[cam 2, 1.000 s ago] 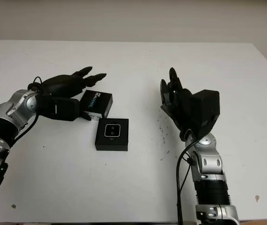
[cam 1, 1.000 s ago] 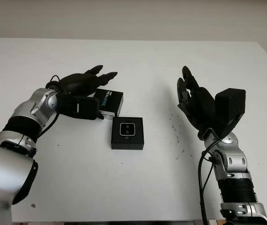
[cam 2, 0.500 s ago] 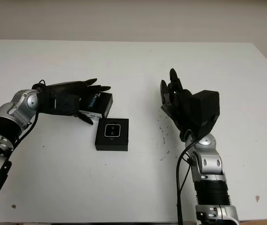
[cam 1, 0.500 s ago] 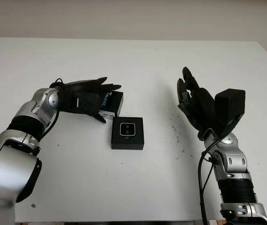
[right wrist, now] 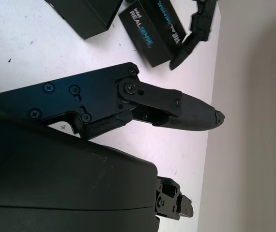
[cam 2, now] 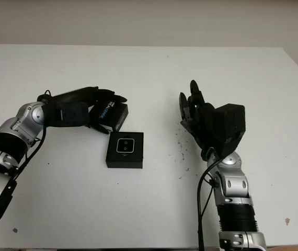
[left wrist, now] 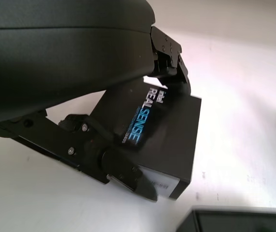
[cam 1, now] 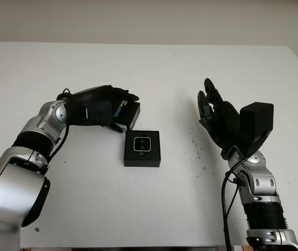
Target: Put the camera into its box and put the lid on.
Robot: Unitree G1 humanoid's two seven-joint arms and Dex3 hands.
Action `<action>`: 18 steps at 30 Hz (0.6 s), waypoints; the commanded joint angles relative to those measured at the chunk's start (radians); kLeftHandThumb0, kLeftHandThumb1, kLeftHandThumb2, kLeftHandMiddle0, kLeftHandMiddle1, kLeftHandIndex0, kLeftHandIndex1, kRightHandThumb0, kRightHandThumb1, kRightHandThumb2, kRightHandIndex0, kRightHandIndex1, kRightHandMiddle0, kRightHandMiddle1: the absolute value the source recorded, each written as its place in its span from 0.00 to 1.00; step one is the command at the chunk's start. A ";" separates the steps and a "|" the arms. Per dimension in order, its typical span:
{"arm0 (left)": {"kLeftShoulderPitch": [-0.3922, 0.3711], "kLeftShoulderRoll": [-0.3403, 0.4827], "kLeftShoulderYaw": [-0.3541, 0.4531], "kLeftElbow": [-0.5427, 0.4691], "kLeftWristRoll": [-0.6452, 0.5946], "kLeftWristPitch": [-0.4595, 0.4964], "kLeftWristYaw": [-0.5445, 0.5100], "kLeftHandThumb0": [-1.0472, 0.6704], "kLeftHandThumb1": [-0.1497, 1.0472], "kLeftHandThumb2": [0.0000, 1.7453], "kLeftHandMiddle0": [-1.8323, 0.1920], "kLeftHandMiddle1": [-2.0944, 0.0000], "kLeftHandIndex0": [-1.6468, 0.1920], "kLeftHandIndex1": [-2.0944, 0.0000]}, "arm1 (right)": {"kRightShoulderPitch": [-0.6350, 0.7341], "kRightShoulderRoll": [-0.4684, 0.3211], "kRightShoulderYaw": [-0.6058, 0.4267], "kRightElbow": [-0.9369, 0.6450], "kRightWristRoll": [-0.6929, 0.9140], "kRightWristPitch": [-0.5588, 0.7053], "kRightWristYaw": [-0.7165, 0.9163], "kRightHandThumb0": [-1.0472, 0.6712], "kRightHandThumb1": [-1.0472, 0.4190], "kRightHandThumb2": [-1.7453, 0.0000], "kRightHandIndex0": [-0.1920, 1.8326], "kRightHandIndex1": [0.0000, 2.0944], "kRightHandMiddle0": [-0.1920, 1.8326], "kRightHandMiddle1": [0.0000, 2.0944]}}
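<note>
Landmark = box [cam 1: 142,148], black, open, flat on table [cam 1: 191,78] w/ camera [cam 1: 141,144] already seated face-up inside.

Lid [cam 1: 127,113] (black, printed logo) sits just behind-left of box, close but apart, one edge lifted a bit off the table.

L hand [cam 1: 103,106] is on the lid: fingers [left wrist: 128,171] curl over top and under near side, pinching it. Grip looks made, lid not yet raised clear.

R hand [cam 1: 217,117] well to the right of box, raised off table, open, holds nothing.

Handling, my guess: lid is light stiff cardboard, smooth so could slip; thin walls may dent if squeezed hard. Best hold = across short sides, moderate force, keep level. Needs square alignment over box or it'll jam on a corner; box is light too, may slide when pressed.
</note>
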 commanded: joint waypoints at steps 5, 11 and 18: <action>0.020 0.009 -0.017 0.000 0.058 0.001 0.153 0.54 1.00 0.07 0.77 0.19 0.78 0.44 | 0.009 0.010 -0.002 -0.006 0.004 -0.018 0.001 0.23 0.00 0.65 0.01 0.03 0.01 0.03; 0.027 0.026 -0.044 -0.016 0.116 0.023 0.204 0.55 1.00 0.05 0.79 0.32 0.77 0.43 | 0.020 0.015 -0.002 -0.012 0.004 -0.033 0.005 0.24 0.00 0.66 0.01 0.03 0.02 0.03; 0.039 0.018 0.032 -0.105 0.004 0.137 0.063 0.53 1.00 0.05 0.74 0.31 0.76 0.48 | 0.026 0.019 0.007 -0.016 -0.006 -0.037 -0.001 0.25 0.00 0.65 0.02 0.03 0.03 0.03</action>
